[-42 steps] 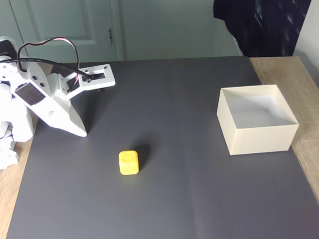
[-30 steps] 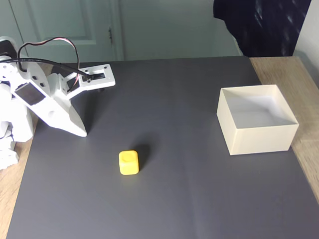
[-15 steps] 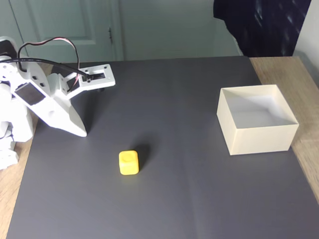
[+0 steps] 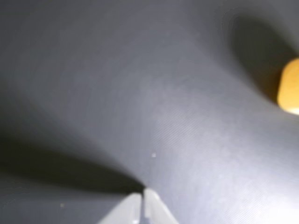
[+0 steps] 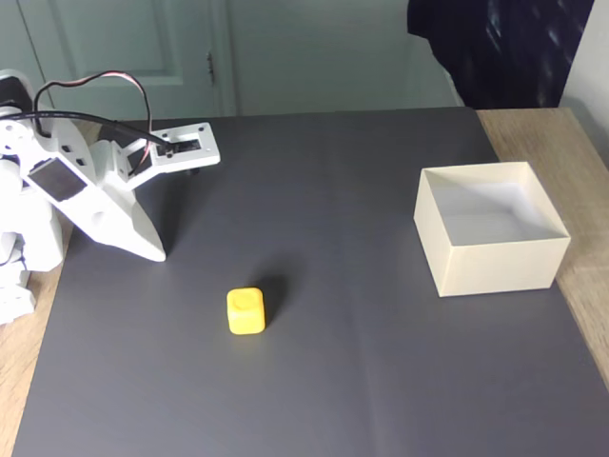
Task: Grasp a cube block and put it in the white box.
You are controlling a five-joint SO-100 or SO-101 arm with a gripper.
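The yellow cube block (image 5: 245, 311) rests on the dark grey mat, left of centre in the fixed view; a round dimple shows on its top. The wrist view catches it blurred at the right edge (image 4: 289, 87). My gripper (image 5: 155, 253) is shut, its white tips touching the mat at the left, well up and to the left of the cube. In the wrist view the gripper (image 4: 142, 198) shows its two tips pressed together at the bottom, nothing between them. The white box (image 5: 497, 268) stands upright and open at the right of the mat, its pale inside bare.
The dark mat (image 5: 381, 381) covers most of a wooden table (image 5: 580, 162). The arm's white body and its red and black wires (image 5: 90, 86) occupy the far left. A dark cloth (image 5: 504, 48) hangs beyond the back right corner.
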